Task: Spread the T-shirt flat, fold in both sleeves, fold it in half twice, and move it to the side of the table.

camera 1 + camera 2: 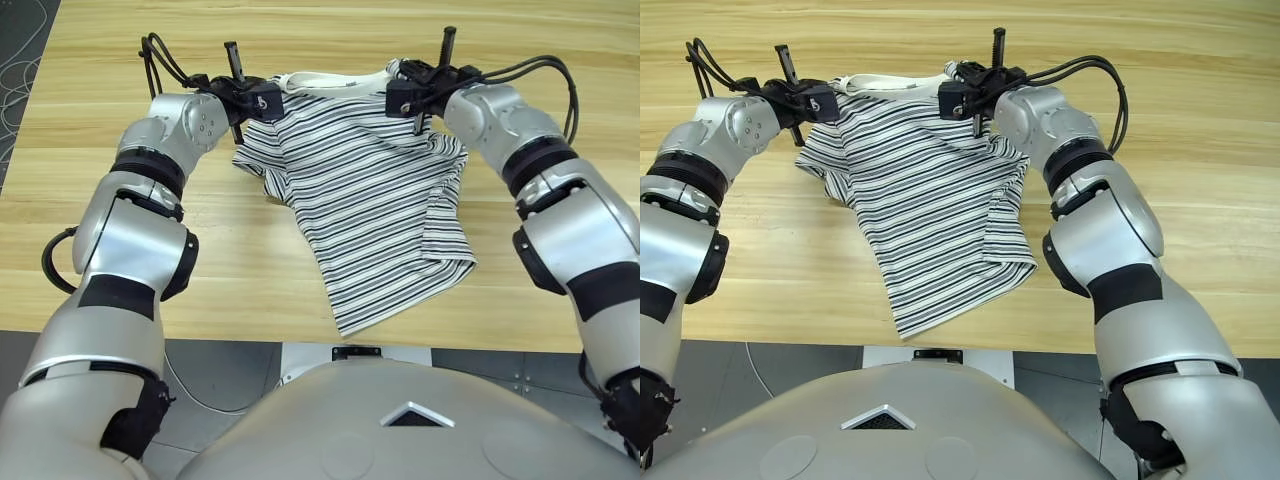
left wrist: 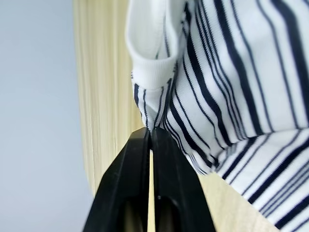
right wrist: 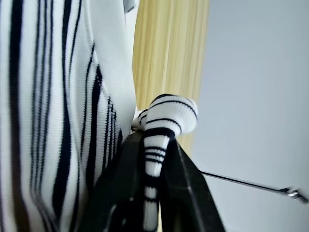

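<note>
A white T-shirt [image 1: 360,200] with dark stripes hangs lifted by its shoulders over the wooden table [image 1: 120,260], its hem trailing down toward the near edge. My left gripper [image 1: 236,62] is shut on the shoulder next to the white collar [image 1: 330,82]; its fingers [image 2: 166,164] pinch the fabric by the collar seam. On the other shoulder, my right gripper [image 1: 447,45] is shut, with a fold of striped cloth [image 3: 157,145] squeezed between its fingers. The lower part of the shirt is bunched and creased on the right.
Bare light wood lies on all sides of the shirt, widest at the left and the right. The table's near edge [image 1: 250,338] runs just below the hem. Dark floor with a pale cable [image 1: 20,45] borders the left edge.
</note>
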Robot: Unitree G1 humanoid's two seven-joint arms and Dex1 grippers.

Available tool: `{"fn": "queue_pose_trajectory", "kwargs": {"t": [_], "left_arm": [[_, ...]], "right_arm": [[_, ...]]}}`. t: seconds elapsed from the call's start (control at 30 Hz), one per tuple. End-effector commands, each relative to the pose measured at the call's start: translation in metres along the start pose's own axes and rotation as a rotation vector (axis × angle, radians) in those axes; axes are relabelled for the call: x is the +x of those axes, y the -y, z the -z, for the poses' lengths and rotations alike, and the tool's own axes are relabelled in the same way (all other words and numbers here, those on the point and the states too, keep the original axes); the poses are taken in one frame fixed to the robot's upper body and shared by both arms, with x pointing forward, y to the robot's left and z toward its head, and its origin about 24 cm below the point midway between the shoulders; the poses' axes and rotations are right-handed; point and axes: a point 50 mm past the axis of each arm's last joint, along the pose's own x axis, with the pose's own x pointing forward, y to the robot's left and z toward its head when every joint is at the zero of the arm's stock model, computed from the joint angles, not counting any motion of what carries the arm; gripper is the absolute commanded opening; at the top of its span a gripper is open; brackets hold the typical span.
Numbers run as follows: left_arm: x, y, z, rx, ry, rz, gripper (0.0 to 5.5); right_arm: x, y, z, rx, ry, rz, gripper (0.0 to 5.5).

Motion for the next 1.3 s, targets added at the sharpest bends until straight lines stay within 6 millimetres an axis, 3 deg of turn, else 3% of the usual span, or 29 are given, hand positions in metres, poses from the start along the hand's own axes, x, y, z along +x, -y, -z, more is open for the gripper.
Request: {"fn": "queue_pose_trajectory", "kwargs": {"t": [0.03,0.33,0.43,0.47,0.57,0.67,0.77,0.9,1.07,1.2,1.3], "left_arm": [[0.003,0.006,0.0,0.08,-0.038,-0.009,0.79],[-0.002,-0.009,0.016,0.093,-0.171,-0.202,2.08],[-0.001,-0.016,0.008,0.041,-0.114,-0.266,2.52],[0.0,-0.016,0.004,0.02,-0.083,-0.276,2.62],[0.001,-0.018,-0.007,-0.033,0.01,-0.286,2.62],[0.003,-0.017,-0.02,-0.107,0.114,-0.265,2.62],[0.002,0.009,-0.047,-0.445,0.38,-0.083,2.62],[-0.01,0.048,-0.071,-0.611,0.578,0.105,2.62],[-0.01,0.084,-0.087,-0.69,0.577,0.232,2.62],[-0.005,0.106,-0.071,-0.691,0.424,0.273,2.62],[-0.007,0.113,-0.052,-0.656,0.337,0.279,2.62]], "right_arm": [[0.002,0.01,0.005,-0.195,-0.066,0.045,1.02],[-0.014,0.052,0.044,-0.34,-0.259,0.261,2.48],[-0.025,0.068,0.058,-0.219,-0.245,0.37,2.99],[-0.026,0.068,0.057,-0.104,-0.218,0.388,3.15],[-0.018,0.046,0.042,0.47,-0.066,0.204,3.72],[-0.019,0.033,0.035,0.75,0.08,0.071,4.37],[-0.03,0.011,0.028,0.974,0.32,-0.097,4.37],[-0.067,-0.011,0.029,1.075,0.47,-0.146,4.37],[-0.095,-0.032,0.028,1.113,0.401,-0.176,4.37],[-0.107,-0.053,0.018,1.087,0.337,-0.272,4.37],[-0.121,-0.073,0.024,0.96,0.237,-0.369,4.37]]}}
